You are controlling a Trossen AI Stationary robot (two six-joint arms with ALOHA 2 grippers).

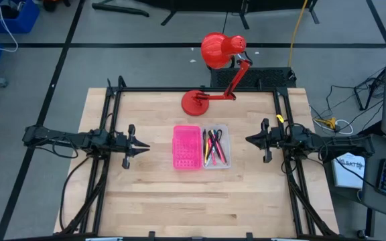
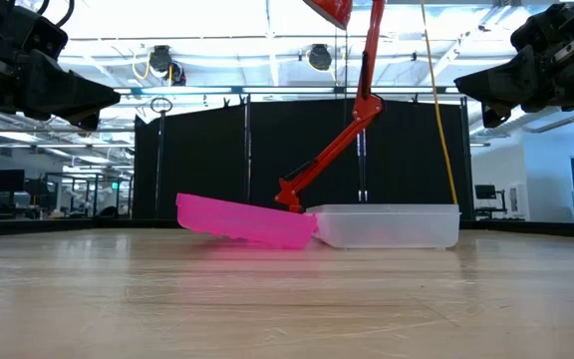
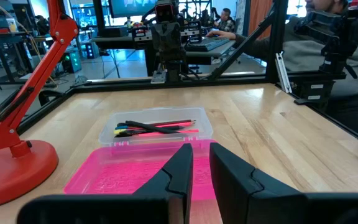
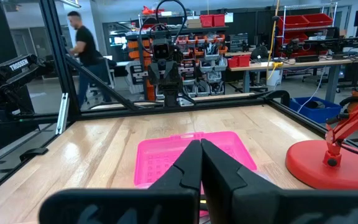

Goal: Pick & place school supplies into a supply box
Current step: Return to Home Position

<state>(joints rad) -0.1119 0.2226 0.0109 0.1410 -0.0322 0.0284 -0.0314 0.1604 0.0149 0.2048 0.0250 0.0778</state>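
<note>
At the 9 o'clock side of the bench (image 1: 179, 201), the left gripper (image 1: 145, 146) hangs above the wood and points toward 3 o'clock. Its jaws are a narrow slit apart and hold nothing. We see the supply box (image 1: 187, 159) lying at 3 o'clock from it, apart from it, with its long axis running 12 to 6. The pink half (image 3: 123, 177) is the side nearer this arm, and in the low view it tilts with its outer edge off the bench. The clear half (image 1: 216, 167) joins it on the 3 o'clock side and carries the pens and pencils (image 1: 213, 147), laid roughly 12 to 6. The red lamp (image 1: 197, 102) stands at 12 o'clock from the box. The right gripper (image 1: 248, 139) hovers at 3 o'clock from the box and points toward 9, jaws pressed together on nothing. We judge the box slightly nearer the right arm, and both arms free to pull away without meeting it.
</note>
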